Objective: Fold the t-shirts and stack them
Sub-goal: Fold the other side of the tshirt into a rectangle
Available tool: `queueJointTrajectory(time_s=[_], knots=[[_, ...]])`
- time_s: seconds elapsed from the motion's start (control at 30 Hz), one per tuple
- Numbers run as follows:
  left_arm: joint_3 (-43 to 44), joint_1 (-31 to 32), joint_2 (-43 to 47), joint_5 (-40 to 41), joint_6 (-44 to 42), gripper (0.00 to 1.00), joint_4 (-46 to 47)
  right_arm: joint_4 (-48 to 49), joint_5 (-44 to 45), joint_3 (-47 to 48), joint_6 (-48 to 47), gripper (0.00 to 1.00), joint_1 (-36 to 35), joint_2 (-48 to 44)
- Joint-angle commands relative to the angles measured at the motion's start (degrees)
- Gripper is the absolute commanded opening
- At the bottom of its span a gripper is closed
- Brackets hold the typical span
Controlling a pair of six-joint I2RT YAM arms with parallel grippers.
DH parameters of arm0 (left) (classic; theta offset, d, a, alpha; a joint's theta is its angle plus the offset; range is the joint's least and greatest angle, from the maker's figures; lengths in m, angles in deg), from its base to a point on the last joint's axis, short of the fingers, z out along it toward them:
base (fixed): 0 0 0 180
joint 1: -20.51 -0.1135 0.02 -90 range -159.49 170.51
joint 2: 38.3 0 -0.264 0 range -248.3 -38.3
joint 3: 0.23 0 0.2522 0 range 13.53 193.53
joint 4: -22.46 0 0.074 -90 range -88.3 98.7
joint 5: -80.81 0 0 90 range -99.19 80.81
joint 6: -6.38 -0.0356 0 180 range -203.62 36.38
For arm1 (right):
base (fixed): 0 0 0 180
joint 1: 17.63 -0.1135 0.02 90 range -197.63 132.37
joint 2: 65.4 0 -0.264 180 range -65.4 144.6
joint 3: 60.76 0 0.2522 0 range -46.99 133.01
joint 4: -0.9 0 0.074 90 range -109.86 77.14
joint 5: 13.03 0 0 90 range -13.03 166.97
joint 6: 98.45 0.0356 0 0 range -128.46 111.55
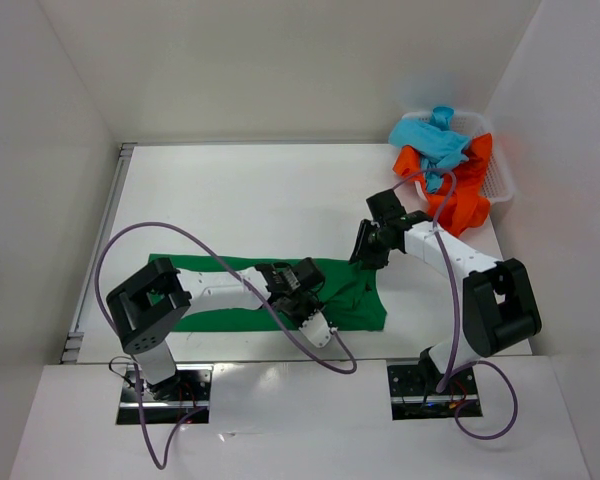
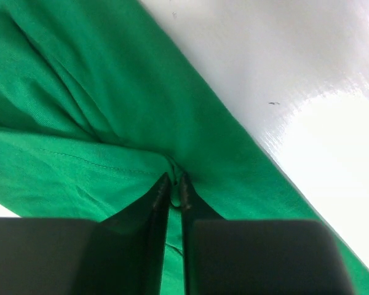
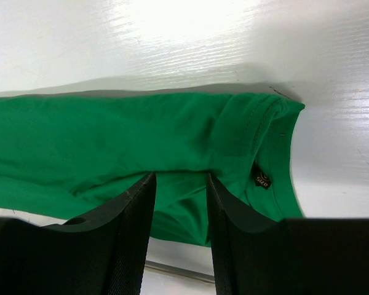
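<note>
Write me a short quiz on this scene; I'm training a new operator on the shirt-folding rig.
1. True or false: the right gripper stands open over the collar end of the green t-shirt.
2. Which gripper is pinching a fold of the green t-shirt? A) left gripper B) right gripper C) neither
3. Where are the turquoise-blue t-shirt and the orange-red t-shirt?
Key: 1 true. 2 A. 3 heaped unfolded in the white basket at the far right.
</note>
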Motion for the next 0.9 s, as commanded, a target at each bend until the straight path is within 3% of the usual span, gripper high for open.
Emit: queueJointTrajectory(time_s=[0.0, 0.1, 0.53, 0.87], knots=[[1.1, 0.2, -0.9, -0.9, 1.8, 0.15, 0.3, 0.9, -0.2, -0.3, -0.8, 0.44, -0.2, -2.3], [2.5, 0.2, -0.4, -0.9, 4.4, 0.08, -0.2, 0.9, -0.2, -0.3, -0.8, 0.44, -0.2, -2.3], [9.1, -8.6, 0.7, -8.5, 23.1, 0.09, -2.7, 0.3, 0.5, -1.9, 0.3, 0.44, -0.2, -3.5], [8.1, -12.2, 0.7, -9.7, 28.5, 0.13, -0.9, 0.3, 0.5, -1.9, 0.8, 0.44, -0.2, -3.5]])
